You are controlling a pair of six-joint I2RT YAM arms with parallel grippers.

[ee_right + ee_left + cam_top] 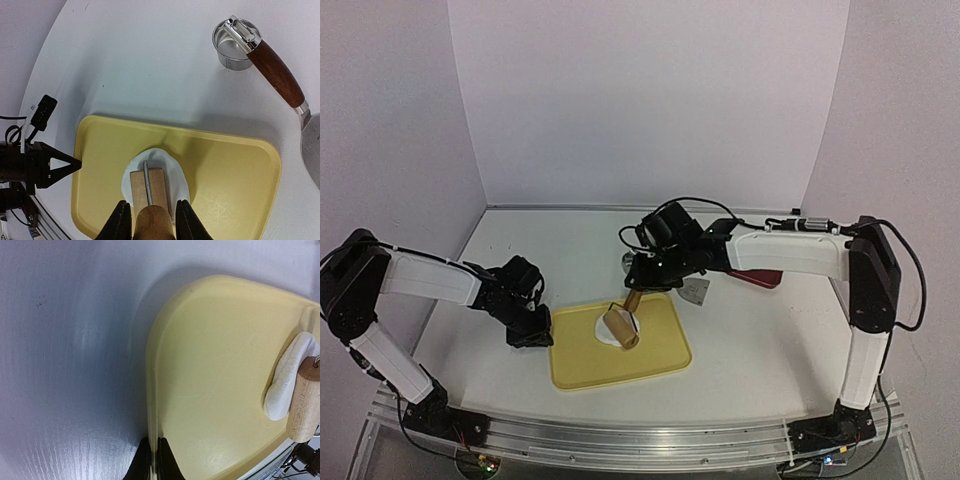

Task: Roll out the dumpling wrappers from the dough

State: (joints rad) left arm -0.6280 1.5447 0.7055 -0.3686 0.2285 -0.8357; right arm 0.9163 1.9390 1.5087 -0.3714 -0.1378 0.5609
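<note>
Right wrist: right fingers [120,222] pinch the rolling pin [149,189] on dough [178,179]; left fingers [55,167], pressed together, brace the cutting board [225,170]; hard pushes could shift it.

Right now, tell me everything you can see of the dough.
The dough is a soft, matte white mass pressed into a flat, roughly round patch. Its uneven rim looks thick and rounded in the left wrist view. It lies near the middle of the yellow board. The wooden roller rests on it and covers its centre, and the right gripper holds the roller's handle. Nothing else touches it.
</note>
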